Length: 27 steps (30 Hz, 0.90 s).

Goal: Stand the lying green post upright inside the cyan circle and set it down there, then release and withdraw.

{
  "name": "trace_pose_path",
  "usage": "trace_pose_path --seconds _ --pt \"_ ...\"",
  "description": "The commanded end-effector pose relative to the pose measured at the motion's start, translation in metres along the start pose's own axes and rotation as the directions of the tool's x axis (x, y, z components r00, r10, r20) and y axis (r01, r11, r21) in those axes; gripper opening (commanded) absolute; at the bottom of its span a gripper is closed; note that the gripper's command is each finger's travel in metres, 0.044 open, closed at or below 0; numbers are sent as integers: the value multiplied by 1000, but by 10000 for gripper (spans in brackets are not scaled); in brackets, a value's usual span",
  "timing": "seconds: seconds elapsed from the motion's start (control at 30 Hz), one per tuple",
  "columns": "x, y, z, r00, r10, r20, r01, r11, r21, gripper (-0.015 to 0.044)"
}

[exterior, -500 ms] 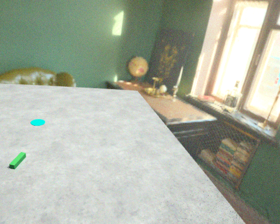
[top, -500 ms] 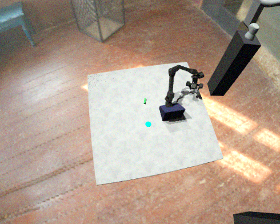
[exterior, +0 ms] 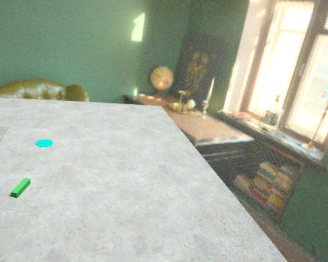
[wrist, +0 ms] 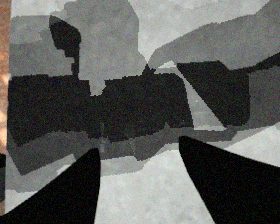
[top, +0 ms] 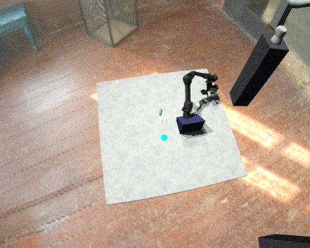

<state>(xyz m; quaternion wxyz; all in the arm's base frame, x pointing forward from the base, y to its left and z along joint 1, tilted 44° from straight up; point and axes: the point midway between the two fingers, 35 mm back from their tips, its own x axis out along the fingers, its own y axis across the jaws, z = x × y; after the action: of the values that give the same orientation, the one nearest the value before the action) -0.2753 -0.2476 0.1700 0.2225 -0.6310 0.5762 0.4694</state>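
Lived-in home room, globe [exterior: 161, 77], sofa [exterior: 39, 89], bookshelf [exterior: 274, 187], window [exterior: 290, 67]

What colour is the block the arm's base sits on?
Dark navy blue, a boxy base block on the mottled grey-white mat; clearest in the top view.

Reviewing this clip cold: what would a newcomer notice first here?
The small green post lying flat on the pale mat, apart from the bright cyan circle, neither touched. Next, the dark arm on its blue base at the mat's far side, its gripper empty, partly open and turned away from both.
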Motion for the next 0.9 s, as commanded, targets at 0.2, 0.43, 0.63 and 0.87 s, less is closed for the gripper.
trace_pose_path --seconds 0.2,0.43,0.63,0.87 --pt "-10 -39 -100 992 70 -101 -122 695 -709 233" --pt "-28 -82 -165 972 85 -219 -233 229 -945 233" --pt "-45 -137 -216 944 32 -328 -315 -204 -927 233" --pt "-71 -216 -257 902 -87 -423 -390 -586 -710 233"
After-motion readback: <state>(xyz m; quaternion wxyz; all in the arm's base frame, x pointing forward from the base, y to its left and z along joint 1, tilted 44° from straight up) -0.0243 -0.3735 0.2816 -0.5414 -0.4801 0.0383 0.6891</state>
